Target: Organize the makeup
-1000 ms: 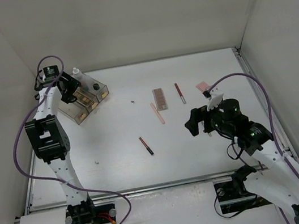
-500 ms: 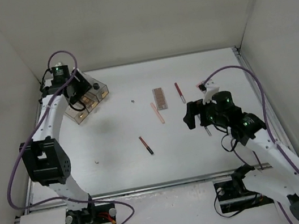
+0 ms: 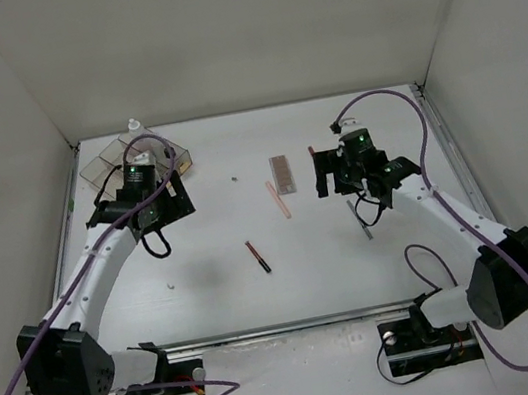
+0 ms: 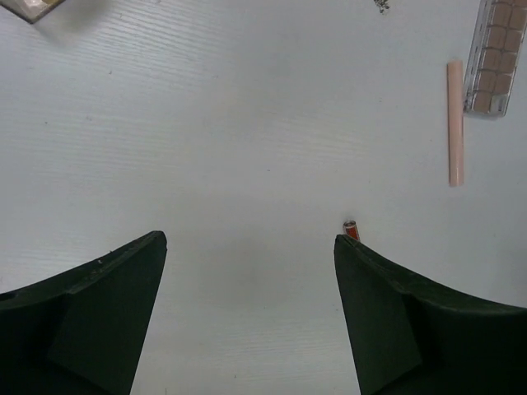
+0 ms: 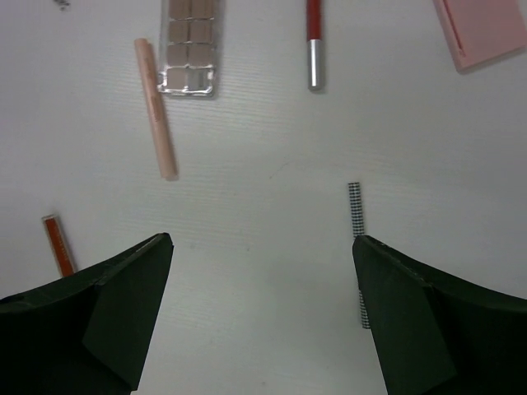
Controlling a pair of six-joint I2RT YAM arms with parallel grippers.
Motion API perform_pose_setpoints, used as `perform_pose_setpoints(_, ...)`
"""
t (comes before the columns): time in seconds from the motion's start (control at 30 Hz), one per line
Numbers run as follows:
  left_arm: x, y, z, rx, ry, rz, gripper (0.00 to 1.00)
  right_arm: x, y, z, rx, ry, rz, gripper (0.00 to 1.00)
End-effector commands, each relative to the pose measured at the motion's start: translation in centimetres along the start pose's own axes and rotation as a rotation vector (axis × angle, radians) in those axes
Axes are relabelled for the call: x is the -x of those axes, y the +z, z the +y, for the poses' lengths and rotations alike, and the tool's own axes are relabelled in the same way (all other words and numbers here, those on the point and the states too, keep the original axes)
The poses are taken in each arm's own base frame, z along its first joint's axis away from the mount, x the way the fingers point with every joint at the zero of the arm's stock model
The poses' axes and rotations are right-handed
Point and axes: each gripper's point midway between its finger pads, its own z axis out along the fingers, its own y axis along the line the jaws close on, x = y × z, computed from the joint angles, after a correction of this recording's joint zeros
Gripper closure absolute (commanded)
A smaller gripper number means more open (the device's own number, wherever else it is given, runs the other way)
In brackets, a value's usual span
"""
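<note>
Both arms have swung inward since a second ago: the left end effector (image 3: 165,199) has left the box (image 3: 101,162), and the right end effector (image 3: 329,172) now hangs near the palette (image 3: 282,174). From the left wrist, its jaws gape wide and empty over bare desk (image 4: 247,123), with the pink pencil (image 4: 454,123) ahead. From the right wrist, the jaws are wide and empty too, the grey pencil (image 5: 356,206) lies by the right finger, and the pad (image 5: 486,29) is at the far right.

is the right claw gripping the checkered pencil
No, the right claw gapes open and empty, while the checkered pencil lies flat near one side of it, not pinched.
</note>
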Motion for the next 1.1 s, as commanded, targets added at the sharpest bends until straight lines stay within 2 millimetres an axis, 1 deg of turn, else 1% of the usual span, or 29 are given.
perform_pose_setpoints(0.0,1.9,-3.9,0.2,-0.018,0.017,-0.125,0.21,3.6,1.7,-3.8,-0.119,0.042,-0.065,0.12)
perform_pose_setpoints(0.03,1.7,-4.7,0.3,-0.03,0.02,-0.14,0.2,4.5,2.2,-5.9,-0.144,0.073,-0.073,0.12)
perform_pose_setpoints(0.07,1.5,-5.0,0.3,-0.047,0.013,-0.14,0.19,4.6,2.8,-6.6,-0.147,0.076,-0.063,0.13)
perform_pose_setpoints(0.1,1.2,-5.0,0.7,-0.049,0.006,-0.134,0.18,4.1,4.0,-7.8,-0.148,0.082,-0.031,0.13)
perform_pose_setpoints(0.13,1.2,-5.8,0.4,-0.075,0.009,-0.153,0.17,5.0,4.4,-9.5,-0.169,0.086,-0.051,0.13)
perform_pose_setpoints(0.17,1.1,-6.0,0.7,-0.079,0.006,-0.154,0.16,5.2,4.8,-10.1,-0.176,0.071,-0.047,0.12)
perform_pose_setpoints(0.2,0.9,-6.2,0.6,-0.09,0.014,-0.151,0.12,4.7,6.0,-11.2,-0.189,0.036,-0.011,0.12)
perform_pose_setpoints(0.23,0.6,-6.4,0.9,-0.091,0.012,-0.154,0.11,5.9,6.3,-12.5,-0.201,0.036,-0.022,0.11)
perform_pose_setpoints(0.27,0.3,-6.4,0.9,-0.101,0.015,-0.146,0.1,5.1,7.8,-13.1,-0.2,0.018,0.02,0.1)
perform_pose_setpoints(0.3,-0.1,-6.4,1.0,-0.099,0.016,-0.14,0.1,6.2,7.9,-13.8,-0.178,0.03,0.013,0.1)
perform_pose_setpoints(0.33,-0.2,-6.3,1.3,-0.094,0.008,-0.139,0.1,6.3,8.4,-14.7,-0.189,0.034,0.021,0.1)
perform_pose_setpoints(0.37,-0.5,-6.3,1.3,-0.1,0.008,-0.129,0.1,5.6,9.7,-14.3,-0.151,0.021,0.054,0.1)
perform_pose_setpoints(0.4,-0.6,-6.2,1.6,-0.095,0.0,-0.125,0.09,5.6,9.9,-16.0,-0.167,0.05,0.059,0.1)
perform_pose_setpoints(0.43,-0.9,-6.1,1.6,-0.098,0.002,-0.112,0.09,6.3,10.2,-16.3,-0.148,0.024,0.05,0.09)
perform_pose_setpoints(0.47,-1.0,-6.2,1.4,-0.111,0.006,-0.102,0.1,5.4,11.3,-16.7,-0.132,0.01,0.082,0.09)
perform_pose_setpoints(0.5,-0.9,-6.3,1.3,-0.114,0.011,-0.103,0.1,6.1,11.5,-17.1,-0.125,0.007,0.075,0.09)
perform_pose_setpoints(0.53,-1.1,-6.3,1.3,-0.115,0.015,-0.096,0.09,6.1,11.9,-17.1,-0.104,-0.002,0.084,0.09)
perform_pose_setpoints(0.57,-1.2,-6.3,1.3,-0.114,0.017,-0.089,0.09,5.2,12.9,-17.6,-0.101,-0.016,0.121,0.09)
perform_pose_setpoints(0.6,-1.1,-6.5,1.3,-0.115,0.02,-0.094,0.09,5.8,13.0,-17.9,-0.099,-0.028,0.122,0.08)
perform_pose_setpoints(0.63,-1.0,-6.6,1.6,-0.106,0.013,-0.095,0.09,5.7,13.3,-17.9,-0.089,-0.037,0.135,0.08)
perform_pose_setpoints(0.67,-1.0,-6.6,1.8,-0.099,0.011,-0.097,0.08,4.7,14.1,-18.1,-0.077,-0.052,0.176,0.08)
perform_pose_setpoints(0.7,-1.1,-6.7,1.9,-0.095,0.008,-0.1,0.08,5.6,14.4,-18.2,-0.075,-0.062,0.164,0.08)
perform_pose_setpoints(0.73,-1.1,-6.7,1.9,-0.096,0.0,-0.103,0.08,5.6,14.7,-18.1,-0.062,-0.062,0.172,0.08)
perform_pose_setpoints(0.77,-1.1,-6.7,1.9,-0.098,-0.001,-0.107,0.08,5.1,15.4,-18.1,-0.049,-0.061,0.19,0.08)
perform_pose_setpoints(0.8,-1.4,-6.4,2.0,-0.096,-0.006,-0.099,0.08,5.7,15.4,-18.0,-0.039,-0.062,0.189,0.08)
perform_pose_setpoints(0.83,-1.4,-6.4,1.9,-0.099,-0.013,-0.098,0.08,5.8,15.7,-17.9,-0.036,-0.066,0.192,0.08)
perform_pose_setpoints(0.87,-1.4,-6.3,1.8,-0.103,-0.013,-0.094,0.08,5.3,16.2,-18.1,-0.03,-0.061,0.209,0.08)
perform_pose_setpoints(0.93,-1.6,-6.1,1.7,-0.104,-0.015,-0.079,0.08,5.6,16.3,-17.7,-0.011,-0.065,0.218,0.08)
perform_pose_setpoints(1.07,-1.5,-5.9,1.7,-0.101,-0.02,-0.078,0.08,4.8,16.7,-18.1,-0.018,-0.058,0.276,0.09)
